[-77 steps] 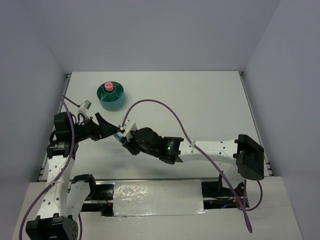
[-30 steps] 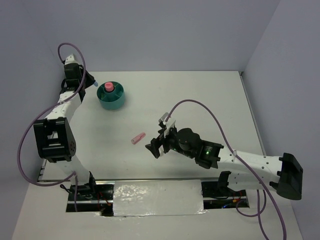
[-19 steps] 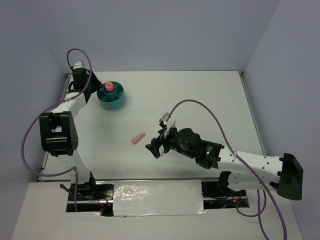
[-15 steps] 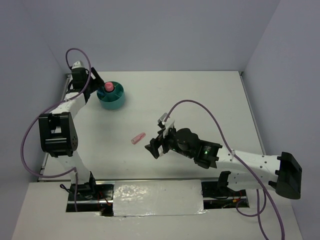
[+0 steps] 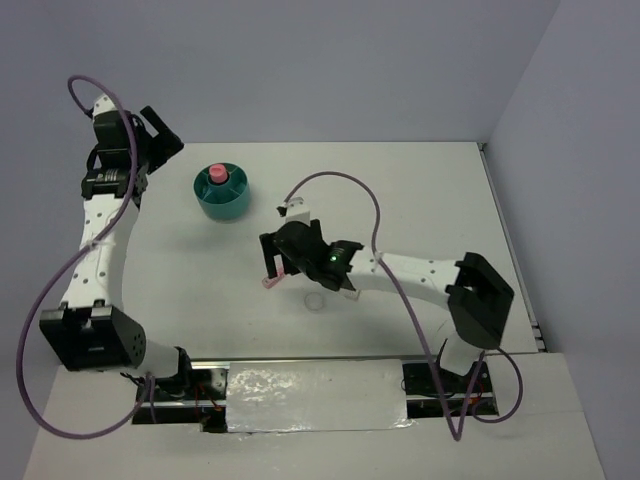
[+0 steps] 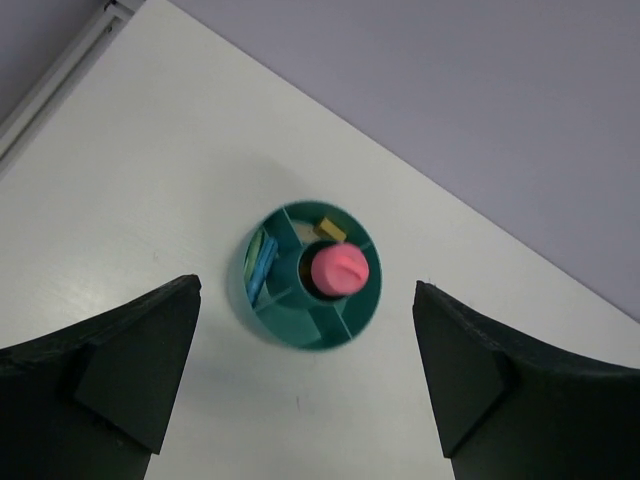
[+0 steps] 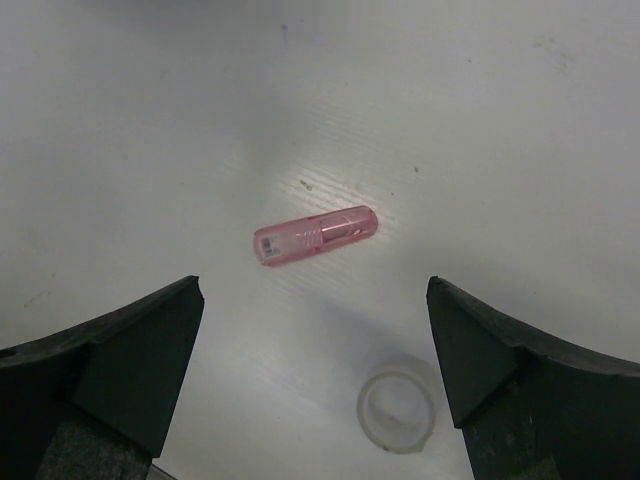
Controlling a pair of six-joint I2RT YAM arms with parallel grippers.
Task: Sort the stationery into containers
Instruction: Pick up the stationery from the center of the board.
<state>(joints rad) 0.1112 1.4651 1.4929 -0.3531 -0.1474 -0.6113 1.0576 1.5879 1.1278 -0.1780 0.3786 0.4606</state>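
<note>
The teal organiser stands at the back left. A pink round-topped item fills its central well, and a light-blue stick lies in a left outer compartment. My left gripper hangs high, left of the organiser, open and empty. A pink stubby stick lies flat on the table mid-left, with a clear tape ring just beside it. My right gripper hovers open over both, touching neither.
A small yellow piece sits in a rear compartment of the organiser. The table's left rail runs close to the left arm. Grey walls enclose the white table on three sides.
The left gripper opened beside the organiser, and the light-blue stick now lies in a compartment; that arm then rose and drew back left. The right arm swung left over the pink stick.
</note>
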